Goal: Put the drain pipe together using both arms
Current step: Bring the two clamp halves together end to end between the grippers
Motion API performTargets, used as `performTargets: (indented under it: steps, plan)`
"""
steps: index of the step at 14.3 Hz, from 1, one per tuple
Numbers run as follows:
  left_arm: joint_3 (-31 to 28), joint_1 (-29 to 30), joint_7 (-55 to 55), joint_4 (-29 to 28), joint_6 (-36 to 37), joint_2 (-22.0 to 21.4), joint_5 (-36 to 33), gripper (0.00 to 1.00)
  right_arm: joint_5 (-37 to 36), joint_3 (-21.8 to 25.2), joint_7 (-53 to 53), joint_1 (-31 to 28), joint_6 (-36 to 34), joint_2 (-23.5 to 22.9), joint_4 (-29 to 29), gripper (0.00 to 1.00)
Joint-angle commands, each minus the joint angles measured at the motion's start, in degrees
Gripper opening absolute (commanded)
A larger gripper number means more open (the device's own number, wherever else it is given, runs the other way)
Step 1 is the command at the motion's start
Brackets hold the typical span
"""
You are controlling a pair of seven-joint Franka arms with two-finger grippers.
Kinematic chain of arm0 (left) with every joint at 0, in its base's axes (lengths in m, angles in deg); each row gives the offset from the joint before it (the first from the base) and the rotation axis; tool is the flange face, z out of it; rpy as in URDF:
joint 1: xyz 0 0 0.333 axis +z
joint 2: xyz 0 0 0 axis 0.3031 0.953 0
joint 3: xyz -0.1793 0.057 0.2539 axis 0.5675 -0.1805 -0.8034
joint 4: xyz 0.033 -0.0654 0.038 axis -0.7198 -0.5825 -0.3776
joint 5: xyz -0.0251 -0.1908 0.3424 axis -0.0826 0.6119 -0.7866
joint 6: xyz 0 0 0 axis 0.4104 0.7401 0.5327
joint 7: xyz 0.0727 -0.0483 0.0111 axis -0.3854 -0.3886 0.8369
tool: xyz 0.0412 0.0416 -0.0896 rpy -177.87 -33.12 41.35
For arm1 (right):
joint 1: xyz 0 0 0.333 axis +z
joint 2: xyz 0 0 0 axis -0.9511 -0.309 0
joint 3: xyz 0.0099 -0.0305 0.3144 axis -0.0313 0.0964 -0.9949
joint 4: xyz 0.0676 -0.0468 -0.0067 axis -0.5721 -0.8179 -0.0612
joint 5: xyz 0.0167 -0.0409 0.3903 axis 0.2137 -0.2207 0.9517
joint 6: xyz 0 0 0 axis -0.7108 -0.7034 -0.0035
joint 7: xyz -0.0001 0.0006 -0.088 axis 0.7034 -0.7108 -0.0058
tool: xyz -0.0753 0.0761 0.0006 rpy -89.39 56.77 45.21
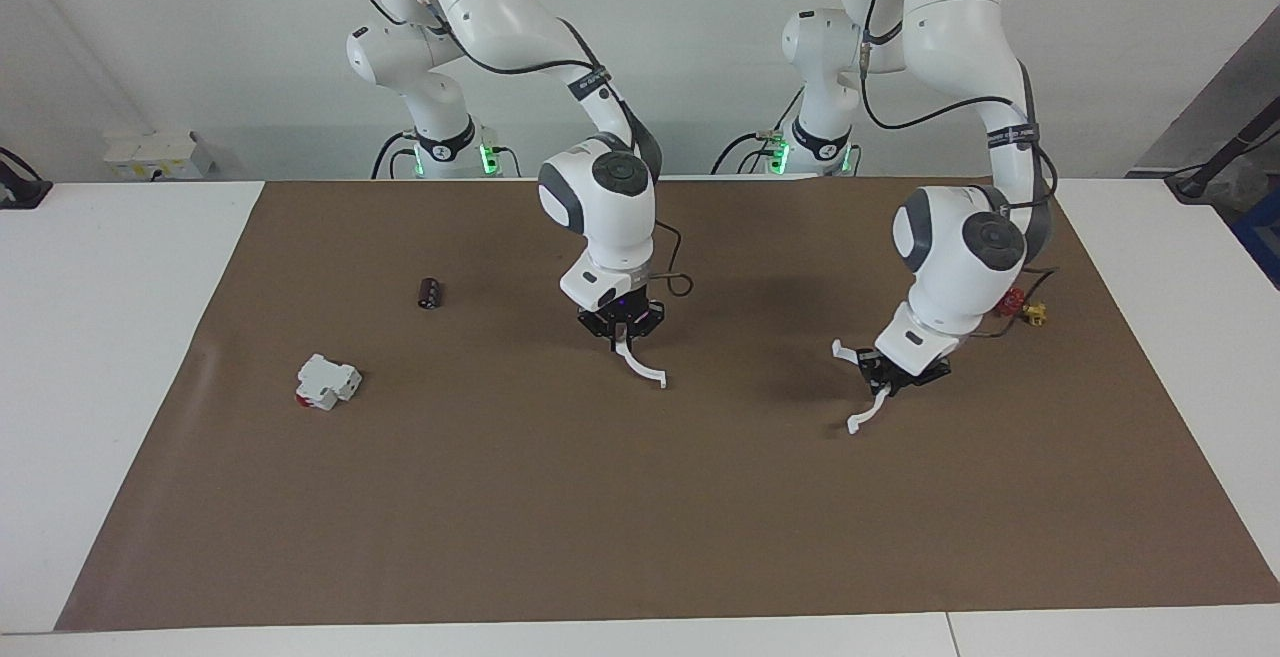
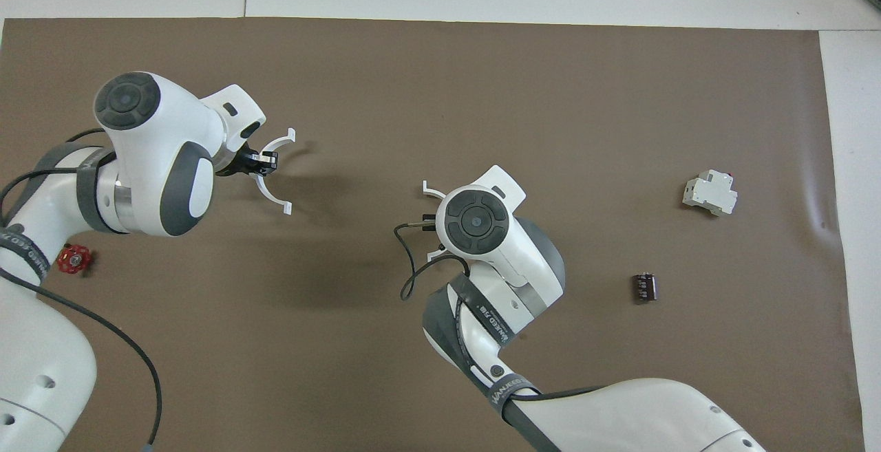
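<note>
A: Where does each half of the drain pipe sit against its hand?

B: The left hand [image 1: 893, 378] is clamped narrow on the middle of one white half-ring arc [image 1: 866, 388], held above the brown mat [image 1: 640, 537] toward the left arm's end of the table [image 1: 100, 387]. In the overhead view the arc [image 2: 275, 171] curves away from the fingers, its two end tabs pointing toward the right arm's end.

A: And the other one?

B: The right hand [image 1: 623, 332] hangs over the middle of the mat, fingers closed on the middle of the second half-ring arc [image 1: 640, 365]. That arc sits roughly level at the fingertips. From above, the wrist hides most of it; only one tab [image 2: 430, 189] shows clearly.

A: Do the halves meet?

B: No, they are well apart, with bare mat between them.

A: Anything else there?

B: A small black cylinder [image 1: 430, 293] and a white boxy block with a red mark [image 1: 327, 382] lie toward the right arm's end. A red valve handwheel [image 2: 73, 259] lies near the left arm.
</note>
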Motion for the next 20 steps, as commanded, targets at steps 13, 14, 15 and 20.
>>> performTargets:
  steps: [13,14,15,20]
  plan:
    - [-1.0,-15.4,22.5,-8.4,-5.5,-3.7,-2.6,0.00,-1.0,0.1,-0.8,-3.3,-1.1,5.6,-1.6,1.00]
    - [-1.0,-16.0,22.6,-8.6,-5.5,-3.8,-2.6,0.00,-0.8,0.2,-0.5,-4.0,-2.0,7.2,-1.6,1.00]
    - [-1.0,-16.1,22.6,-8.7,-5.5,-3.7,-2.6,0.00,-0.7,0.1,-0.1,-5.1,-3.1,8.8,-1.6,1.00]
    - [-1.0,-18.3,24.8,-8.3,-6.5,-3.0,-2.7,0.00,-0.6,0.2,8.6,-12.9,-9.4,16.4,-1.1,1.00]
